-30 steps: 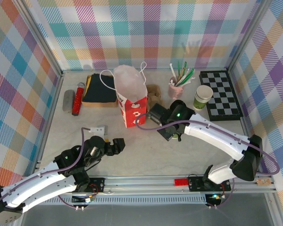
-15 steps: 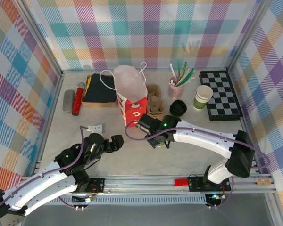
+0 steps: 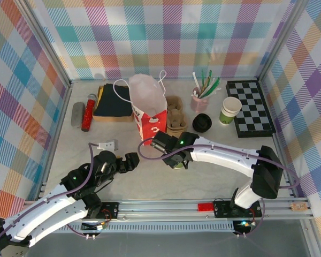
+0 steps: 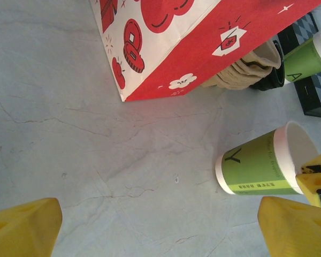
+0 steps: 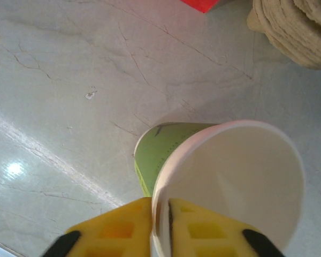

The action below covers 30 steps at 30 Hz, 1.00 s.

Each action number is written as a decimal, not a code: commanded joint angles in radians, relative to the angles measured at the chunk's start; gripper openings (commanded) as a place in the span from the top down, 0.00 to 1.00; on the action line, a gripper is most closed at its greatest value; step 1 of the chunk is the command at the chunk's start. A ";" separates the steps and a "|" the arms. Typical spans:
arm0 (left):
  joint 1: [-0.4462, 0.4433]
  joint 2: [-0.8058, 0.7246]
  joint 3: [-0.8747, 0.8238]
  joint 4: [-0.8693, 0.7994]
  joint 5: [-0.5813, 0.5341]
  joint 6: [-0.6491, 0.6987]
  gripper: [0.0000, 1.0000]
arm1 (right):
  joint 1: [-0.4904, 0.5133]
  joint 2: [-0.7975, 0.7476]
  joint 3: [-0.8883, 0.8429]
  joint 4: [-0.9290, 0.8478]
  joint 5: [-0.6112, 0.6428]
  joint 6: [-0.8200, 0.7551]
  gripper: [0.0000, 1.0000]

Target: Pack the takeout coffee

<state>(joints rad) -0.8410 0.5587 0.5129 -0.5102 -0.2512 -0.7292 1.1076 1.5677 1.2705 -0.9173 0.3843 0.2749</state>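
Moved leftward, the right gripper pinches the round-rimmed green paper cup; left gripper spread.

Wears smooth white shells along the left arm and right arm, broken by black housings at elbows and wrists. Trails a purplish-grey cable beside each arm. Glows with a small green light on each arm. Ends the left tool and right tool in blocky yellow fingers, the right pair moulded with shallow rectangular pockets.
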 commanded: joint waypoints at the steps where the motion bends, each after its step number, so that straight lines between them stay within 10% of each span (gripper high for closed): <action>1: 0.014 0.000 0.024 -0.026 0.003 0.019 0.06 | 0.011 0.011 0.027 -0.037 0.008 0.006 0.75; 13: 0.016 0.008 0.122 -0.119 -0.029 0.104 0.04 | -0.005 -0.158 0.134 -0.152 0.000 0.009 0.41; 21: 0.016 0.060 0.131 -0.068 0.029 0.125 0.05 | -0.390 -0.308 0.023 -0.077 -0.098 -0.034 0.33; 30: 0.005 0.062 0.103 -0.045 0.060 0.117 0.06 | -0.649 -0.140 -0.029 0.097 -0.226 -0.143 0.36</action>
<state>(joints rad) -0.8371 0.6323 0.6308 -0.5732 -0.2077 -0.6270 0.5030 1.3937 1.2415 -0.9035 0.2352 0.1856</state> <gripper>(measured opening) 0.940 0.640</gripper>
